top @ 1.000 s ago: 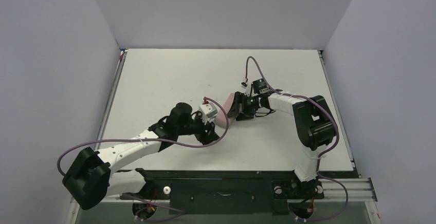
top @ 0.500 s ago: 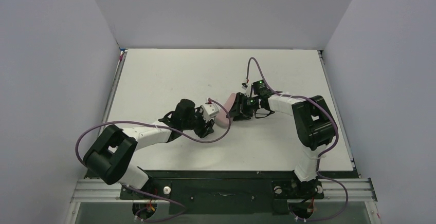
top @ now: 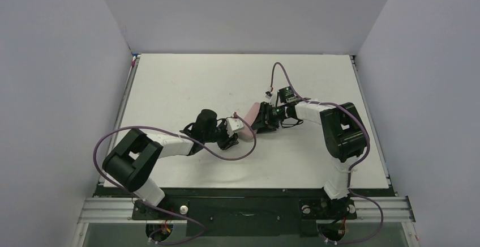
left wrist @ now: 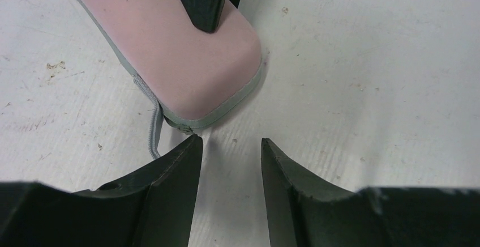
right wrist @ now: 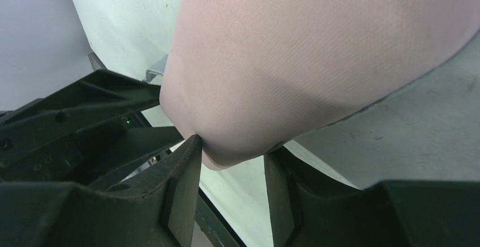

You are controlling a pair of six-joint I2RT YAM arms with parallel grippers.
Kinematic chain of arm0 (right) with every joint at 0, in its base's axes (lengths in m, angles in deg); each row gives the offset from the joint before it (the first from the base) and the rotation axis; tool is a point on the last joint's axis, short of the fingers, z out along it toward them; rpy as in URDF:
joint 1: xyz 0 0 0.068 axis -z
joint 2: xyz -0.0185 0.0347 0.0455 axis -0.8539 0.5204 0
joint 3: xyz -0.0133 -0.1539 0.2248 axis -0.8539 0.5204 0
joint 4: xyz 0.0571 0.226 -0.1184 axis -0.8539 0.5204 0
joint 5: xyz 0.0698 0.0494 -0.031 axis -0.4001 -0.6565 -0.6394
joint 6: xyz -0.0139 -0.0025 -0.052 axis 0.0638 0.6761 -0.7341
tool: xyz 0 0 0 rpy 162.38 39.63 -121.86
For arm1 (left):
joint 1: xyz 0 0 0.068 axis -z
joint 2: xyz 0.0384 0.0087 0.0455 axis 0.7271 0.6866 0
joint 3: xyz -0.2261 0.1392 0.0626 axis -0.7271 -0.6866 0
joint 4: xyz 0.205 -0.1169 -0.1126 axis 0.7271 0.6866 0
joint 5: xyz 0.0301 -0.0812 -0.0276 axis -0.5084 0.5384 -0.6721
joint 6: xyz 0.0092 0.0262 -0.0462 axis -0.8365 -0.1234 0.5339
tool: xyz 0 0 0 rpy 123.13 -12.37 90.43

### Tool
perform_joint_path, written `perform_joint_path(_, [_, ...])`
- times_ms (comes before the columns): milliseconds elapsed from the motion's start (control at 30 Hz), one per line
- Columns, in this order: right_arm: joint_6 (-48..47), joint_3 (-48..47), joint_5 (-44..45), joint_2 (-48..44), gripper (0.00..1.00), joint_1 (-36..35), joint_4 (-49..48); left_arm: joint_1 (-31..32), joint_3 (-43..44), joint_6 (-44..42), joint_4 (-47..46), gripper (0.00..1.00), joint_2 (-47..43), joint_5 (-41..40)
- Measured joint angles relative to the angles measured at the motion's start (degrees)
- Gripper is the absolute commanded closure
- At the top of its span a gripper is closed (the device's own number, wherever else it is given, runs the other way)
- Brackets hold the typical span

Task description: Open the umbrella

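Observation:
No umbrella shows in any view; neither canopy, shaft nor handle is visible. A small pink oval clamshell case [top: 247,127] with a grey zipper band lies mid-table. My right gripper [top: 261,119] is shut on the case's far end, one finger on top of it [left wrist: 204,3]; the case fills the right wrist view [right wrist: 317,49] between my right gripper's [right wrist: 232,145] fingers. My left gripper [top: 233,139] is open and empty at the case's near end [left wrist: 187,49]. In the left wrist view the left gripper [left wrist: 229,142] has bare table between its jaws, and its left fingertip [left wrist: 189,145] is at the zipper end.
A grey zipper cord [left wrist: 150,122] hangs from the case onto the white table [top: 187,88]. Purple cables loop off both arms, one [top: 243,148] lying near the case. Grey walls close in the left, back and right sides.
My left arm has folded up, its elbow swinging up and right, and the left gripper has edged closer to the case's near end. The right gripper and the case have barely moved.

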Motion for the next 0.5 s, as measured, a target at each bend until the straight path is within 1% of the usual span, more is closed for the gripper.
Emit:
perform_joint_path(33, [-0.3,-0.2,0.0,0.0,0.95,0.0,0.4,-0.1,0.0,-0.1,-0.9,0.6,0.8,-0.1])
perform_joint_path(67, [-0.9,-0.5,0.0,0.0,0.99,0.0,0.9,-0.3,0.0,-0.3,-1.7,0.61,1.6,-0.2])
perform_joint_path(100, [-1.4,-0.8,0.0,0.2,1.0,0.0,1.4,-0.4,0.0,-0.3,-2.4,0.61,2.1,-0.5])
perform_joint_path(333, [-3.9,-2.4,-0.7,1.0,1.0,0.4,4.2,-0.9,0.0,-1.7,-5.5,0.62,4.1,-1.2])
perform_joint_path(500, [-4.6,-2.9,-0.9,1.2,1.0,0.5,5.1,-0.9,1.1,-3.7,-5.3,0.66,6.7,-1.2])
